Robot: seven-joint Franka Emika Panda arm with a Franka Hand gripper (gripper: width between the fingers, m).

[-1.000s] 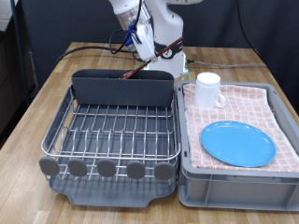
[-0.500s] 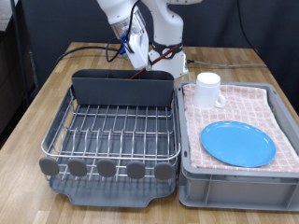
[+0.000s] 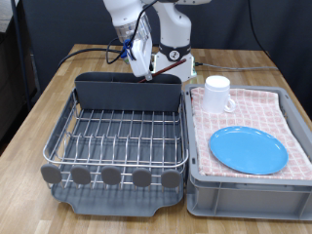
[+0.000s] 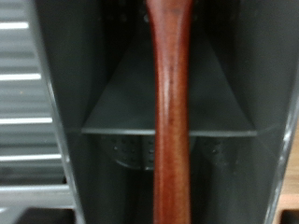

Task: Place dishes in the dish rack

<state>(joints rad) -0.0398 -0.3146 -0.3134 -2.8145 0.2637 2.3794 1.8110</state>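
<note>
Wooden spoon [image 4: 171, 121] apparently stands in rack [image 3: 117, 136] compartment.

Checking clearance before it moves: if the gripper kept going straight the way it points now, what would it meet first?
Most likely the spoon, which runs along its line of sight in the wrist view, standing in the rack's back compartment. The gripper hangs just above it. Depth is unclear.

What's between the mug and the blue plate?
Nothing sits between them. In the exterior view, only bare pink checked cloth shows between the mug and the plate, both inside the grey bin.
</note>
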